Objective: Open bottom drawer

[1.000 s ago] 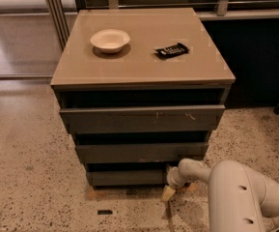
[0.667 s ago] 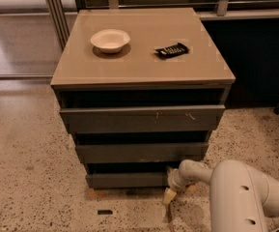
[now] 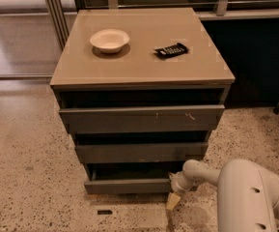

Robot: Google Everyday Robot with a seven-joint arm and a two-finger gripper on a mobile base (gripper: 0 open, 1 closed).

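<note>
Pulling open the bottom drawer (image 3: 127, 185), lowest of three, is one hand (image 3: 174, 196).

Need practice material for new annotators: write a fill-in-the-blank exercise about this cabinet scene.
1. The cabinet has ____ drawers.
2. The bowl stands on the cabinet's ____.
3. The end effector is low, near the floor, at the bottom drawer's ____ end.

Missing words: three; top; right.
</note>
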